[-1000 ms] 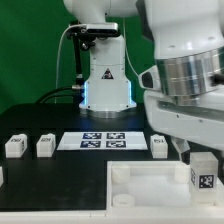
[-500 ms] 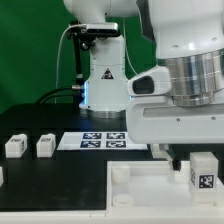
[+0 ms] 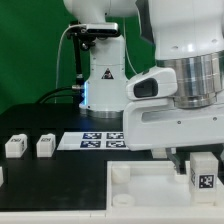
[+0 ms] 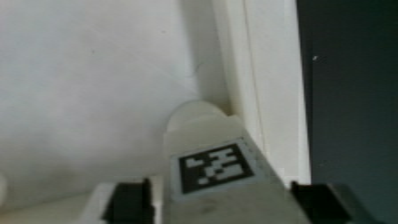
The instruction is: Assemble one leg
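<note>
The leg (image 3: 204, 172), a small white block with a square tag, stands on the white tabletop (image 3: 150, 186) at the exterior view's right. My gripper (image 4: 222, 203) is down over it. In the wrist view the leg (image 4: 217, 160) lies between my two dark fingers (image 4: 128, 202), one close on each side; the jaws look open and I see no firm grip. Two more legs (image 3: 14, 145) (image 3: 45, 146) stand at the exterior view's left.
The marker board (image 3: 92, 140) lies behind the tabletop, partly hidden by my arm. The robot base (image 3: 105, 80) stands at the back. In the wrist view the tabletop's edge (image 4: 267, 90) runs just beside the leg, with dark table beyond.
My gripper has turned around the leg, hardly moving from its place. It now hides a further leg that showed behind the tabletop. The leg has not moved.
</note>
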You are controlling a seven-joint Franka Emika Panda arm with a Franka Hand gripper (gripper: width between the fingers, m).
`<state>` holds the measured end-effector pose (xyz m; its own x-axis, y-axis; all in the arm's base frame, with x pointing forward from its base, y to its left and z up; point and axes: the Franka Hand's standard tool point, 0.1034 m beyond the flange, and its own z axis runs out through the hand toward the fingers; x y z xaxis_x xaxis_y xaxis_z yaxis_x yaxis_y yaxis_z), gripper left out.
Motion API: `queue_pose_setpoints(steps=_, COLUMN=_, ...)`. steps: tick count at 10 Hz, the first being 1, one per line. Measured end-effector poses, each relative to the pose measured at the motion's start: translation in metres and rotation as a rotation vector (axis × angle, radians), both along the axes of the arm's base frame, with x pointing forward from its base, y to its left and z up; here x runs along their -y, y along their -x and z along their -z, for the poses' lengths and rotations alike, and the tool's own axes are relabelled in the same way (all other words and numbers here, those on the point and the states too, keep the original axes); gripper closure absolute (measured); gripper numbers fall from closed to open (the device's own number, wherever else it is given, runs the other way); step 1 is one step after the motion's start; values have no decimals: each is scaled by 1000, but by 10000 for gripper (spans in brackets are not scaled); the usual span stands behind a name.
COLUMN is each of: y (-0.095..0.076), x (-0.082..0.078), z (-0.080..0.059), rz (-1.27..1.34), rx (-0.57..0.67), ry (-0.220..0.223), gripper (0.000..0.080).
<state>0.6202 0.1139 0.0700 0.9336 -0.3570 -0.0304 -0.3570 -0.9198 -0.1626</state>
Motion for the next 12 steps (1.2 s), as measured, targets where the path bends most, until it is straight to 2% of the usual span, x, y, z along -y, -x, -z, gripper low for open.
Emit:
queue_pose_setpoints(steps=2, y=0, x=-2, z=0, rz=240, rx=-40, ry=-11, gripper=508)
queue_pose_setpoints(steps=5, y=-5, x=-11, z=2, rz=855, rx=-166, ry=22, gripper=508)
queue_pose_setpoints(steps=7, y=-9, x=-8, z=2, rz=1187, rx=-220, ry=-38, gripper=507)
queue_pose_setpoints(steps=8, y=-9, x=-5, z=2, rz=1245, rx=-236, ry=-51, gripper=507)
queue_pose_setpoints(steps=10, y=-9, x=-7, z=2, rz=1210, rx=-231, ry=-49, gripper=507)
queue_pose_setpoints(steps=11, y=-9, x=-4, z=4, rz=1108, rx=-206, ry=-49, gripper=408)
queue_pose_setpoints(steps=12, y=-7, x=3, z=8, rz=974, rx=-167, ry=-45, gripper=408)
